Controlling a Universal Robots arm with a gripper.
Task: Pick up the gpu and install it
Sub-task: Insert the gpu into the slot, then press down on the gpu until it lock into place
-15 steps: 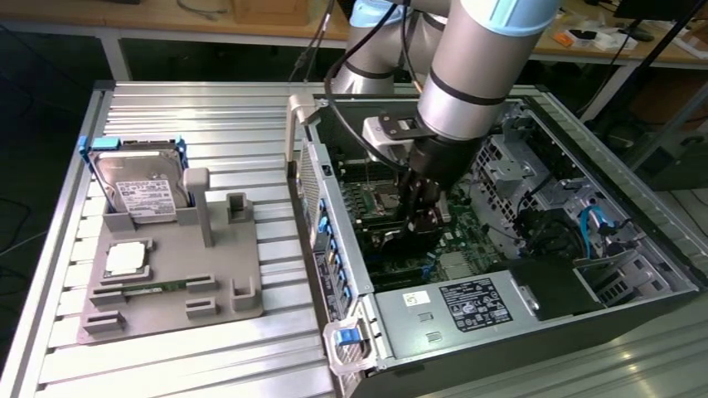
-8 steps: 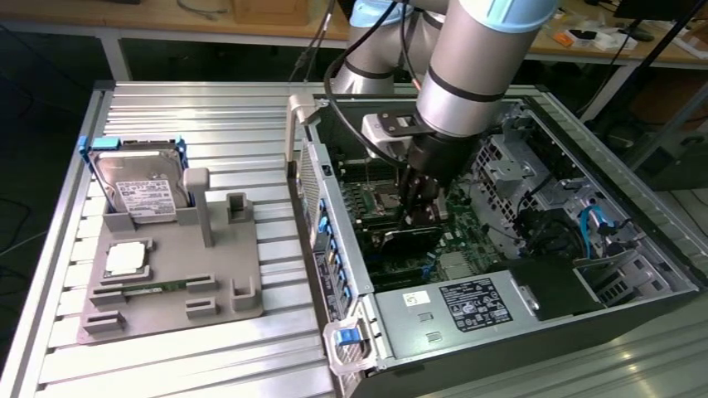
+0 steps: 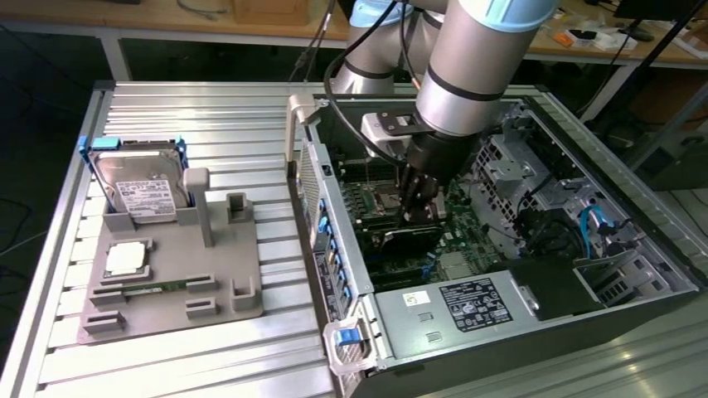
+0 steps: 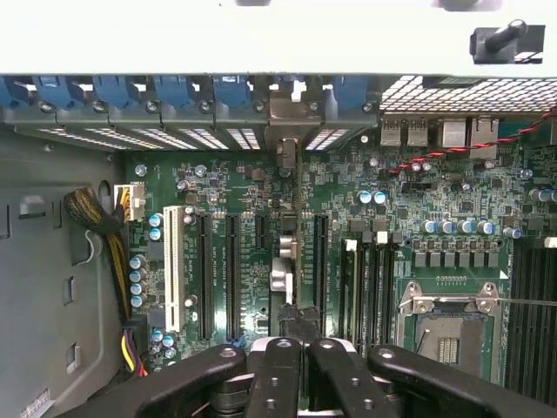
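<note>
From the wrist I see my gripper (image 4: 296, 348) closest of all, its black fingers (image 4: 277, 374) pressed together on the top edge of the gpu (image 4: 291, 252). The card stands on edge, running straight out toward twelve o'clock across the green motherboard (image 4: 244, 261), between two long black expansion slots (image 4: 231, 279). Its silver bracket (image 4: 291, 113) reaches the rear slot openings under the row of blue clips (image 4: 174, 91). The empty CPU socket (image 4: 448, 326) sits at about four o'clock from the card. In the exterior view the arm (image 3: 476, 75) reaches down into the open computer case (image 3: 354, 249). On the ribbed table outside, at nine o'clock from the case, a grey fixture (image 3: 166, 274) holds the hard drive (image 3: 138, 182).
</note>
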